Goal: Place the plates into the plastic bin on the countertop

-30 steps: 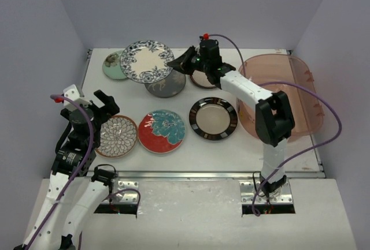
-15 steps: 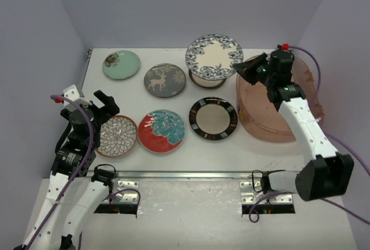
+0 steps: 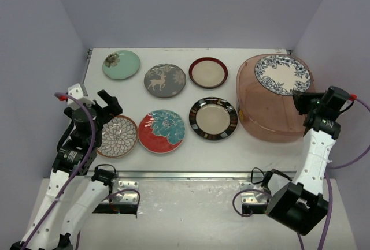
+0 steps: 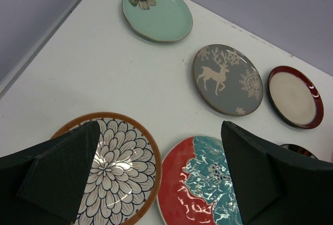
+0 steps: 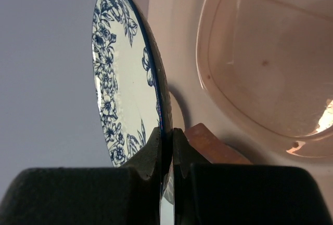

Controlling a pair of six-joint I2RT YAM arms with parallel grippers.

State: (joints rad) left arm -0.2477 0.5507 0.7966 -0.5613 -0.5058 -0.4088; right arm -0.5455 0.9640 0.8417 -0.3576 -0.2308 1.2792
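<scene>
My right gripper is shut on the rim of the blue-white patterned plate and holds it over the pinkish plastic bin; the wrist view shows the plate edge-on between the jaws, with the bin behind. My left gripper is open and empty above the brown-white petal plate, with the red-teal floral plate beside it. Mint green, grey deer, maroon-rimmed and black-rimmed plates lie on the white countertop.
Grey walls close the table on the left, back and right. A metal strip runs along the front edge. The right arm's purple cable hangs off the right side.
My right gripper has carried the blue-white plate from the table's middle back rightward to above the bin. The maroon-rimmed plate is uncovered. The left arm has barely moved.
</scene>
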